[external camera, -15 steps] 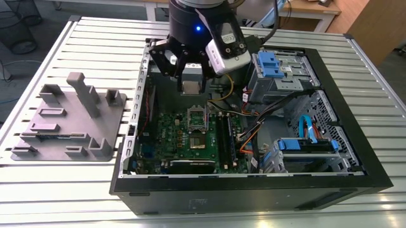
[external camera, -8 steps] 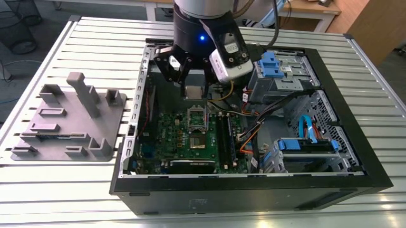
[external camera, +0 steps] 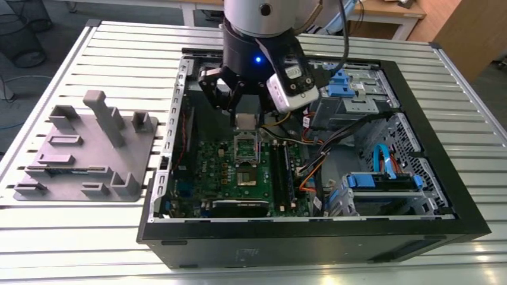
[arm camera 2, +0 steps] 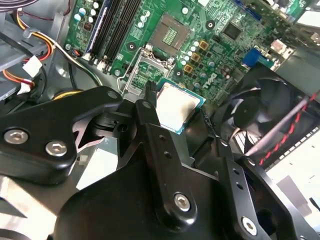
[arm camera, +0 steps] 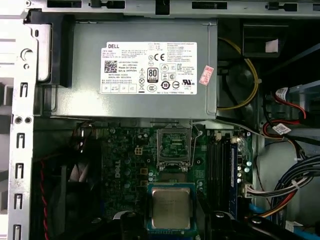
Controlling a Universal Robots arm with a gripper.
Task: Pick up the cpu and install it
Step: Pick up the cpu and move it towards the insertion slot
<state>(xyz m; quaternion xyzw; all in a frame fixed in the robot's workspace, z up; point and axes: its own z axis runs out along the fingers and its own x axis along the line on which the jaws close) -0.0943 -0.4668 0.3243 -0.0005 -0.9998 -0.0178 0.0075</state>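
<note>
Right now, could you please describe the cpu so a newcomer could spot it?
Look inside the open computer case, above the green motherboard. The cpu is the small silvery square with a green rim in the hand, unlike the dark, metal-framed socket nearby.

Tally:
- computer case (external camera: 317, 234), open: one
- green motherboard (external camera: 212, 165): one
- cpu (arm camera: 171, 208): one
- metal-framed socket (arm camera: 174, 145): one
- power supply (arm camera: 145, 70): one
- black fan (arm camera 2: 255, 110): one
- grey holder plate (external camera: 87, 148): one
- slatted tabletop (external camera: 119, 53): one
</note>
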